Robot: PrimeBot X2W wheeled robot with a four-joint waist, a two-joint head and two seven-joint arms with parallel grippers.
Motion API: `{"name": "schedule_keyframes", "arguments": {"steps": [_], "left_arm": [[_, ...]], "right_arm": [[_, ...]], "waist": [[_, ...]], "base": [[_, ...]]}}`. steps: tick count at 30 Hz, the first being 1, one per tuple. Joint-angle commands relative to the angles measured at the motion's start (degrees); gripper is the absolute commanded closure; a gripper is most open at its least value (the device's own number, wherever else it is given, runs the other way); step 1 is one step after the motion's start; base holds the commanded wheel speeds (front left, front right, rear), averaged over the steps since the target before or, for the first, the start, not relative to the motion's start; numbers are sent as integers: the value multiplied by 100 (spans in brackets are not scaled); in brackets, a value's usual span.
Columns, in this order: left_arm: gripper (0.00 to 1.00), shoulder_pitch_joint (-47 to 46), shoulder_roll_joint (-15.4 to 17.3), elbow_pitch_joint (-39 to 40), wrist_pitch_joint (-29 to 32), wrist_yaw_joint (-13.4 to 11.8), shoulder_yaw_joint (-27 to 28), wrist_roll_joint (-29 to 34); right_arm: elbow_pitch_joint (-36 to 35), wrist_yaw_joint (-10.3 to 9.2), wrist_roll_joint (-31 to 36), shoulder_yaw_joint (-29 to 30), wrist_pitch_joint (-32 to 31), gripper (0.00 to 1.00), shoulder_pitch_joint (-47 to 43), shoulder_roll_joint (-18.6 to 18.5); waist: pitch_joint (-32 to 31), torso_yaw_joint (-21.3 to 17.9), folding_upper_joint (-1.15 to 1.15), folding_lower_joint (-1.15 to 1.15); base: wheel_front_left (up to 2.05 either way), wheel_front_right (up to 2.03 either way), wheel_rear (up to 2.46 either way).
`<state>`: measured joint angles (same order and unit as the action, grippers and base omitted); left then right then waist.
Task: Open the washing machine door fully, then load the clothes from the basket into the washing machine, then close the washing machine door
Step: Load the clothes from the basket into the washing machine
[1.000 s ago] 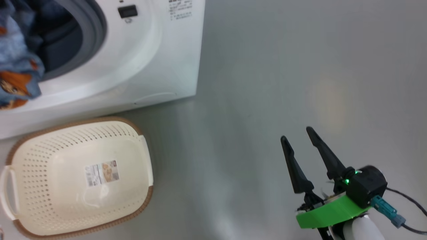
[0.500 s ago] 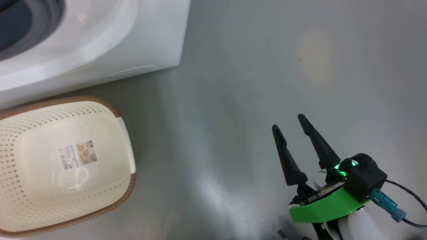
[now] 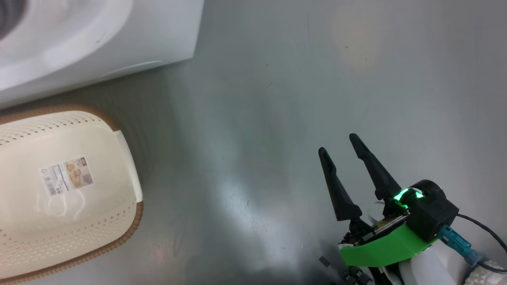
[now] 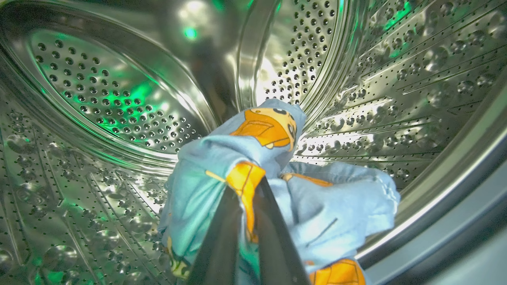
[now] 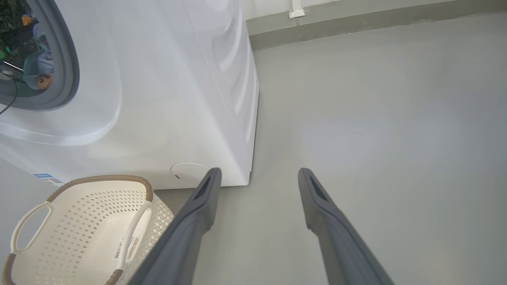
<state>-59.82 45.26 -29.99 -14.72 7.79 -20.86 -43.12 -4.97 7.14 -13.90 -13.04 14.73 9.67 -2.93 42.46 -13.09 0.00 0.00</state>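
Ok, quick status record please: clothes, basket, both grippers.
clothes: blue cartoon-print fabric, inside the drum of the washing machine, pinched by the left gripper
left gripper: shut on the clothes, reaching into the drum
right gripper: open, holding nothing, above the floor
basket: on the floor in front of the washing machine, no clothes in it

Right gripper (image 3: 337,143) sits low right in head view, fingers spread wide, pointing up and slightly left, holding nothing. Green wrist bracket (image 3: 380,247) and pale forearm (image 3: 424,271) behind it. Left gripper (image 4: 248,186) fingers pinched together on clothes (image 4: 332,206).
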Motion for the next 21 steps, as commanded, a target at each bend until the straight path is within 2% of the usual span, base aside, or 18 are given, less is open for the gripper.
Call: {"name": "schedule_keyframes", "arguments": {"steps": [1,12,21], "left_arm": [[100,-196,446,-2,-28,-31,90,-72],[100,-1212,723,-284,41,-31,-747,-245],[100,-1854,885,-386,54,-31,-1227,-374]], "right_arm": [[-145,35,-59,-184,27,0,-54,5],[-193,35,-118,-353,27,0,-76,5],[-242,35,-203,-485,27,0,-136,5]], "waist": [[93,-50,0,0],[354,-178,0,0],[489,-345,0,0]], "base": [[0,0,0],[0,0,0],[0,0,0]]}}
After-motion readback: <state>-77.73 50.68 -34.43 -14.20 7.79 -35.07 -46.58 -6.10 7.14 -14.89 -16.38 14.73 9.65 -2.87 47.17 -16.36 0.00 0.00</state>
